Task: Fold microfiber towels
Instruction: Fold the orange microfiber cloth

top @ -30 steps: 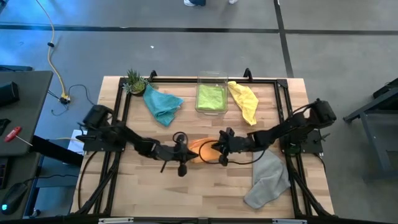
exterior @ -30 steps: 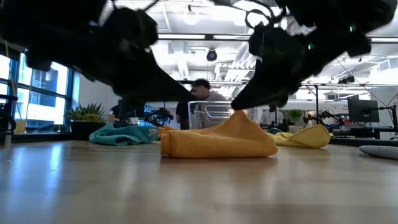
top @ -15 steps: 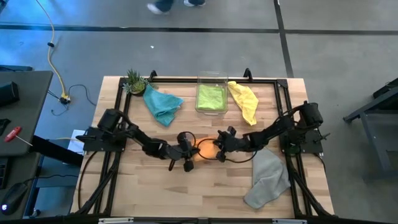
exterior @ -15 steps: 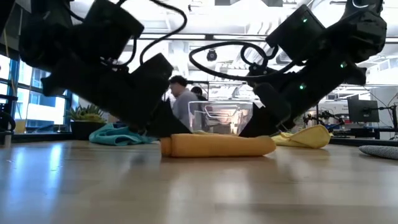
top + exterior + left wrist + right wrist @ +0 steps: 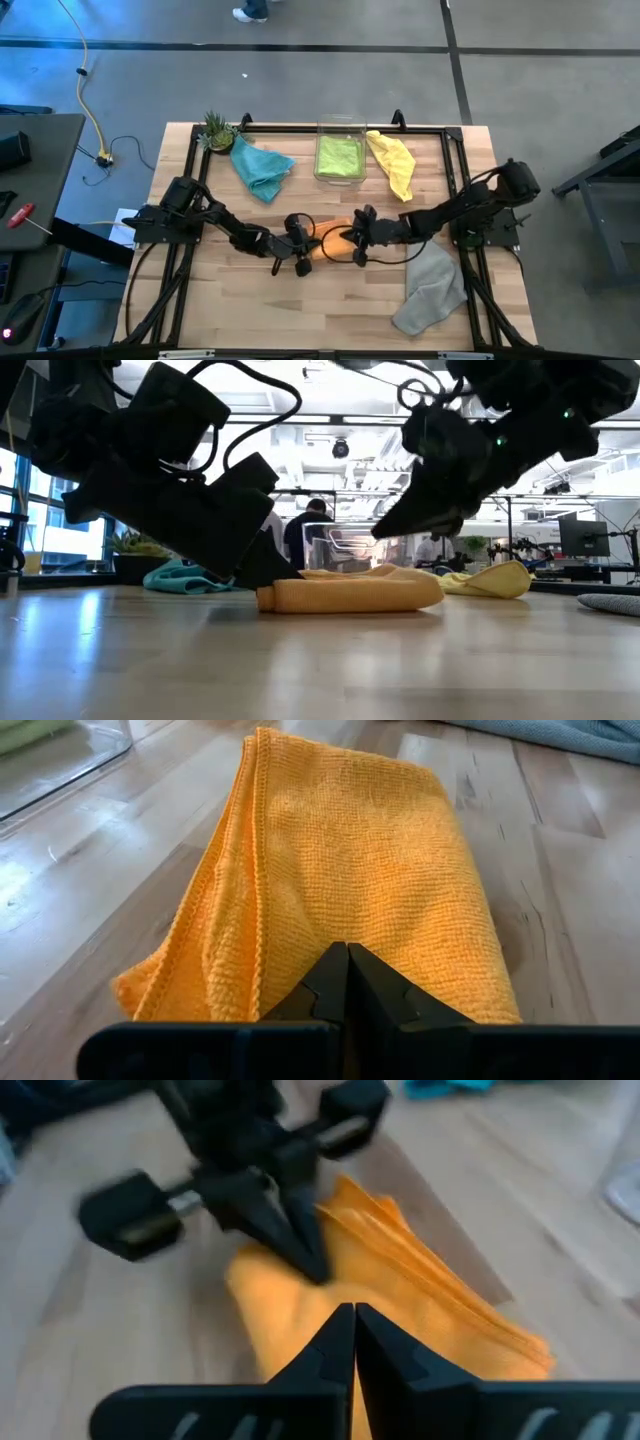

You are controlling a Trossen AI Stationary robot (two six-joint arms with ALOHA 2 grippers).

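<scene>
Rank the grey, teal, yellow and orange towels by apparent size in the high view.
1. grey towel, largest.
2. teal towel and yellow towel, too alike to rank.
3. orange towel, smallest showing; grippers cover part.

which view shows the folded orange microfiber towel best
The left wrist view: the orange microfiber towel fills it, its weave and stitched edges plain. The high view shows only an orange sliver between both arms. The low view shows its flat side profile. The right wrist view shows it blurred.

Left gripper (image 5: 306, 247) low at table centre, fingers together — right gripper (image 5: 345, 238) facing it, likewise closed
</scene>
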